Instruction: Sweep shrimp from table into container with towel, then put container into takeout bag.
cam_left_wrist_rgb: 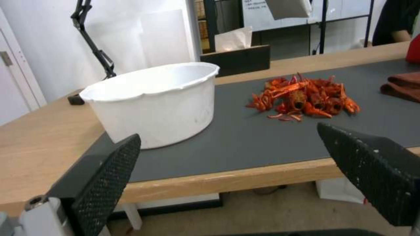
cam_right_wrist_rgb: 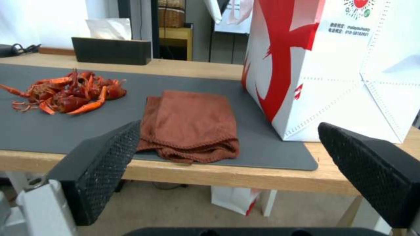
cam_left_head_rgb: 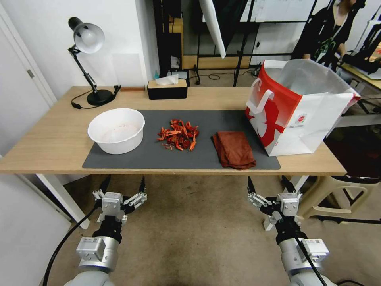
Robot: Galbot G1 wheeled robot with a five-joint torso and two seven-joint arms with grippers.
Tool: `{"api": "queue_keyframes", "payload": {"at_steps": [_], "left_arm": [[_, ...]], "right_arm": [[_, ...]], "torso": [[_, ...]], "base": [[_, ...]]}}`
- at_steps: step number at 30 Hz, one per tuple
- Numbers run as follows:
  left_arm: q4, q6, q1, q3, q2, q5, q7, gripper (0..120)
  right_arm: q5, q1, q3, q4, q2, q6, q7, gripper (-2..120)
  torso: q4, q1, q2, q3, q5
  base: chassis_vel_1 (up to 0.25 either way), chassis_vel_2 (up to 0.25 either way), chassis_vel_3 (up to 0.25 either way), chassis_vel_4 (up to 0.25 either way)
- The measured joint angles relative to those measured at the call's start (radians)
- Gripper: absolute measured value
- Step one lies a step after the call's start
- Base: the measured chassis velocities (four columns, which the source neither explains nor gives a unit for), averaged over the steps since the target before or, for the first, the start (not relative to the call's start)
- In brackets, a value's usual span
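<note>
Held level in front of the worktop [cam_left_head_rgb: 47, 143] edge, a little above its height, my left gripper [cam_left_head_rgb: 123, 186] and right gripper [cam_left_head_rgb: 269, 183] are both wide apart and hold nothing; the container [cam_left_head_rgb: 116, 130] sits ahead of my left, the towel [cam_left_head_rgb: 234, 149] ahead of my right.

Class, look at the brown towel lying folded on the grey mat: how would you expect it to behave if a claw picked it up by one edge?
The towel looks soft and would probably droop and unfold, since its layers already lie loosely, with rumpled edges. It seems light, being thin cloth lying flat on the mat. Its nubbly weave should grip rather than slip.
</note>
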Motion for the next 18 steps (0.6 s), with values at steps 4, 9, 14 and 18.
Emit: {"api": "queue_keyframes", "payload": {"at_steps": [4,9,14,18], "left_arm": [[0.001,-0.001,0.000,0.000,0.000,0.000,-0.001,100],[0.089,-0.110,-0.060,0.024,0.008,0.014,-0.089,100],[0.207,-0.257,-0.138,0.058,0.019,0.036,-0.208,100],[0.289,-0.359,-0.191,0.081,0.026,0.051,-0.290,100]], "right_arm": [[0.000,0.000,0.000,0.000,0.000,0.000,0.000,100],[0.012,0.027,0.001,-0.052,-0.003,0.084,0.018,100],[0.033,0.073,0.004,-0.143,-0.010,0.226,0.049,100],[0.049,0.106,0.006,-0.207,-0.016,0.327,0.071,100]], "torso": [[0.0000,0.000,0.000,0.000,0.0000],[-0.0001,0.000,0.000,0.000,-0.0001],[0.0000,0.000,0.000,0.000,-0.0001],[0.0000,0.000,0.000,0.000,0.0000]], "base": [[0.000,0.000,0.000,0.000],[0.000,0.000,0.000,0.000],[0.000,0.000,0.000,0.000],[0.000,0.000,0.000,0.000]]}}
